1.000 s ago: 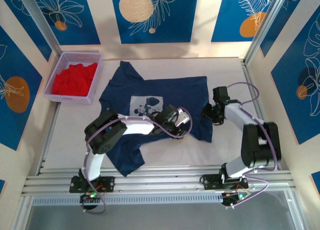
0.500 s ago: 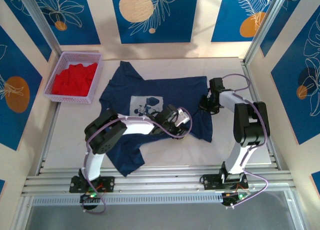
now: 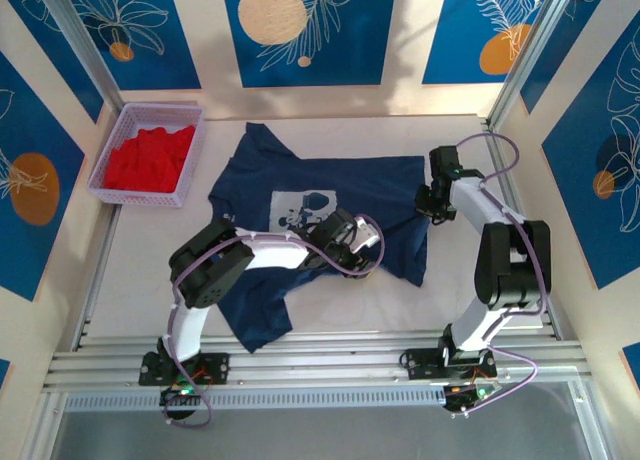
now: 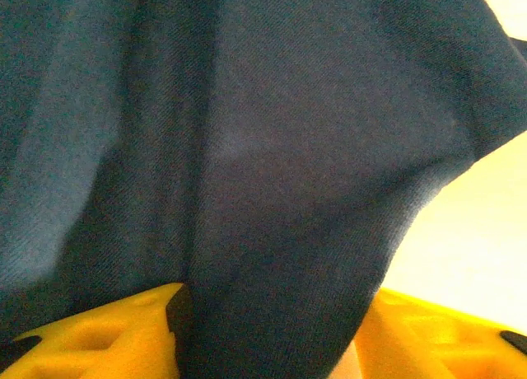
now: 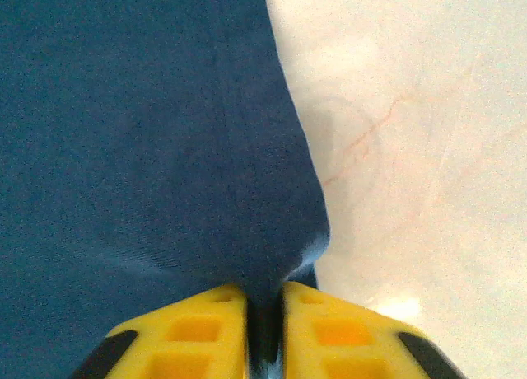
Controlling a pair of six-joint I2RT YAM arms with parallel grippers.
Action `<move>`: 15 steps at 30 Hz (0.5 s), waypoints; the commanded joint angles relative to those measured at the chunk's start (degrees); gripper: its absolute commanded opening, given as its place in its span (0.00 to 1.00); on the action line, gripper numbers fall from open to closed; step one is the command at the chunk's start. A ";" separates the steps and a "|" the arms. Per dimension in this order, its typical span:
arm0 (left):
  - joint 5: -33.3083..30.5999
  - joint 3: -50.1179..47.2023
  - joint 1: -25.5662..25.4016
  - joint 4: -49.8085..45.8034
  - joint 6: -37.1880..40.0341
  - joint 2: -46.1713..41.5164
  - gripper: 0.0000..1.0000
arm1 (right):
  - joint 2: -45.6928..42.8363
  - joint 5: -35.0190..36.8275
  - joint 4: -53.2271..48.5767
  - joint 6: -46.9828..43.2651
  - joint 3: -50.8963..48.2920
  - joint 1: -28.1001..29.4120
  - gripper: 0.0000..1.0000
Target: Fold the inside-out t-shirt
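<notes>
The inside-out t-shirt is navy blue with a pale print patch and lies spread across the middle of the table. My left gripper rests low on its lower right part. In the left wrist view a thick fold of the shirt lies loose between the yellow fingers, which stand well apart. My right gripper is at the shirt's right edge. Its yellow fingers stand almost together, pinching the hem of the cloth.
A lilac basket holding a bright red garment stands at the back left. Metal frame posts rise at the back corners, and a rail runs along the near edge. Bare pale tabletop lies right of the shirt.
The right gripper went to the shirt's right edge, closed on it and drew it slightly right and back, shifting the cloth. The left arm has not moved.
</notes>
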 commanded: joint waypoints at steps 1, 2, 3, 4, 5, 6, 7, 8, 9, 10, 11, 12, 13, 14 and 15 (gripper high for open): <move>1.62 -0.47 0.42 -6.00 -0.74 3.15 0.54 | 4.12 3.42 -2.56 -1.78 4.64 1.02 0.28; 1.64 -0.53 0.43 -6.06 -0.74 3.16 0.54 | 4.81 3.49 -3.42 -1.84 5.67 1.20 0.31; 1.71 -0.48 0.38 -5.99 -0.79 3.16 0.54 | 5.07 3.30 -4.22 -1.87 6.38 1.44 0.34; 1.62 -0.51 0.38 -6.05 -0.82 3.07 0.54 | 4.85 3.07 -4.70 -1.88 6.39 1.62 0.36; 1.55 -0.57 0.43 -6.04 -0.74 3.00 0.54 | 3.99 2.42 -5.38 -1.87 5.74 1.73 0.38; 1.45 -0.64 0.38 -6.07 -0.72 2.98 0.54 | 2.65 1.43 -6.15 -1.63 4.34 1.80 0.39; 1.36 -0.64 0.38 -6.06 -0.70 2.89 0.54 | 0.81 0.16 -6.98 -0.95 2.32 1.90 0.40; 1.27 -0.67 0.42 -6.05 -0.65 2.89 0.54 | -1.17 -1.65 -7.39 -0.14 0.01 1.94 0.41; 1.33 -0.73 0.36 -6.05 -0.64 2.80 0.54 | -3.94 -3.72 -7.62 0.93 -3.33 2.06 0.41; 1.35 -0.71 0.41 -6.09 -0.69 2.80 0.54 | -6.74 -5.31 -7.99 2.20 -6.56 2.02 0.42; 1.44 -0.65 0.43 -6.06 -0.74 2.71 0.54 | -9.09 -6.59 -8.41 3.26 -9.26 2.09 0.43; 1.57 -0.67 0.37 -6.07 -0.74 2.72 0.54 | -11.79 -7.96 -9.07 4.58 -12.09 2.16 0.43; 1.68 -0.80 0.42 -5.99 -0.82 2.64 0.54 | -13.88 -9.12 -9.65 5.75 -14.28 2.13 0.43; 1.84 -0.79 0.41 -5.96 -0.91 2.56 0.54 | -16.23 -10.77 -10.23 7.22 -16.63 2.35 0.43; 1.97 -0.81 0.40 -5.91 -1.00 2.48 0.54 | -18.30 -12.34 -10.67 8.81 -18.79 2.41 0.42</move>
